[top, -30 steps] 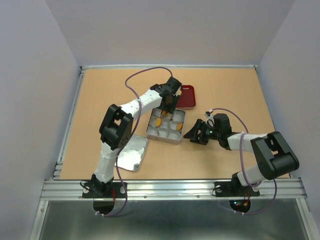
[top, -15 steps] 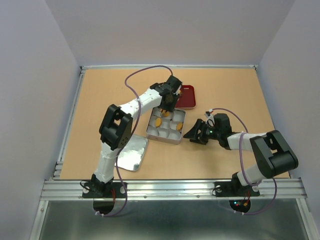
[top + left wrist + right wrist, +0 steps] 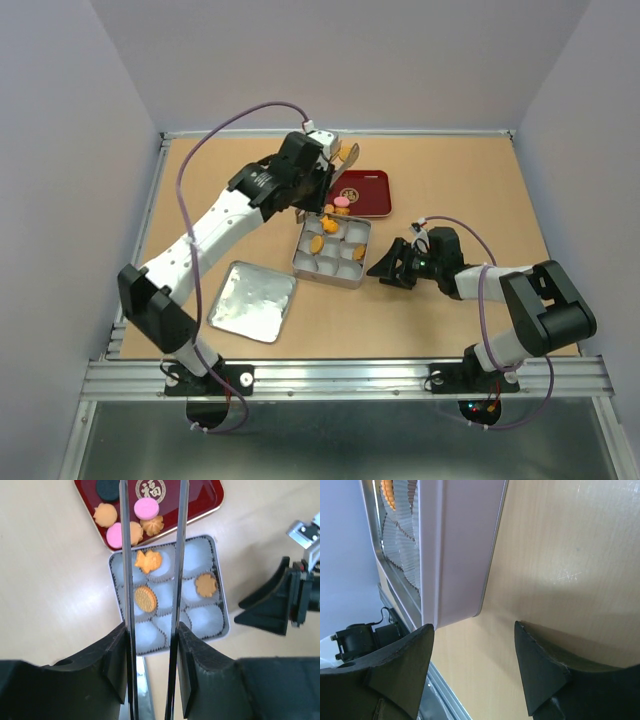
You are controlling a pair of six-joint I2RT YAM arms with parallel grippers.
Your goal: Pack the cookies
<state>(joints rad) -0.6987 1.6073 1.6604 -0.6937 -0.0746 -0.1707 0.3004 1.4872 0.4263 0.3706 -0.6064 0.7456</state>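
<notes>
Several cookies lie on the dark red tray [image 3: 210,500]: a dark brown one [image 3: 107,487], pink ones [image 3: 146,508] and orange flowers [image 3: 105,515]. Three orange cookies sit in paper cups of the silver tin [image 3: 225,610]: a leaf shape [image 3: 148,560], a round one [image 3: 145,599] and a flower [image 3: 206,585]. My left gripper [image 3: 151,630] [image 3: 328,160] hangs high above tin and tray, shut on metal tongs [image 3: 125,555] whose two blades stand apart with an orange cookie between them. My right gripper [image 3: 474,627] [image 3: 385,268] rests open on the table against the tin's [image 3: 455,555] right side.
The tin's lid [image 3: 252,302] lies flat on the table, left of the tin [image 3: 328,280] and near the front edge. The tray [image 3: 372,190] touches the tin's far side. Grey walls close the table in on three sides.
My left arm has risen and swung back and left, lifting the tongs away from the tin. The lid is now uncovered. The right arm has stayed still.
</notes>
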